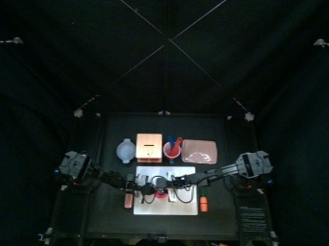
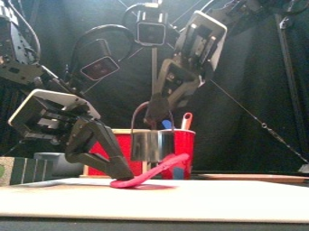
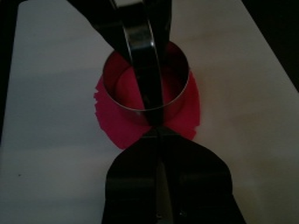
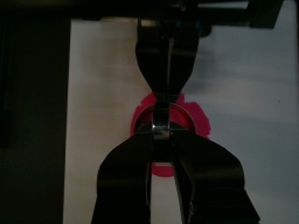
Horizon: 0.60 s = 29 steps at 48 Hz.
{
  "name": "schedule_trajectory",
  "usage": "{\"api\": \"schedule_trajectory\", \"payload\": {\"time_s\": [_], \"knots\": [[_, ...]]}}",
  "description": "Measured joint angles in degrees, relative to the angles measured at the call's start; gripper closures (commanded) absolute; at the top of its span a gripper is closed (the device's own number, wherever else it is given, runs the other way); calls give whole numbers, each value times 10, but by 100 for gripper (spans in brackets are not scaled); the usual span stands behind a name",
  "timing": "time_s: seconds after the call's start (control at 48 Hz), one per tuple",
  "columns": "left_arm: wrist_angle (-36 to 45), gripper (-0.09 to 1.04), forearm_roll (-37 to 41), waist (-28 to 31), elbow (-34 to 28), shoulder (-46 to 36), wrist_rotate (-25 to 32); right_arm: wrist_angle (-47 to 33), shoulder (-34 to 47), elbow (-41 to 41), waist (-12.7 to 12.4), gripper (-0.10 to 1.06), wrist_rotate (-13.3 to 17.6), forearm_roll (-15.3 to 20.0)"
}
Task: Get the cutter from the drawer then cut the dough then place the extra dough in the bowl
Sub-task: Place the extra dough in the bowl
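A flat pink dough [image 2: 154, 171] lies on the white cutting board [image 2: 229, 194], with one side raised off it. The round metal cutter [image 3: 145, 84] is lifted above the board, over the dough [image 3: 107, 114]. My right gripper [image 4: 163, 129] comes down from above and is shut on the cutter's wire handle; the cutter [image 2: 154, 143] shows below it in the front view. Low over the board, my left gripper [image 3: 158, 133] is shut on the dough's near edge. Both grippers meet over the board's [image 1: 180, 205] middle in the top view.
Behind the board stand the blue-grey bowl [image 1: 123, 149], the wooden box [image 1: 148, 146], the red cup [image 1: 174, 147] with toy knives and the pink tray [image 1: 201, 151]. The red cup [image 2: 182, 142] rises directly behind the cutter in the front view.
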Motion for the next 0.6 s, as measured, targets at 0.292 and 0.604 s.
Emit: {"api": "schedule_trajectory", "payload": {"time_s": [0.292, 0.604], "knots": [[2, 52, -4, 0, -1, 1, 0, 0, -59, 25, -15, 46, 0, -19], [11, 52, -10, 1, -3, -3, 1, -3, -139, 115, -23, 46, 1, -18]]}}
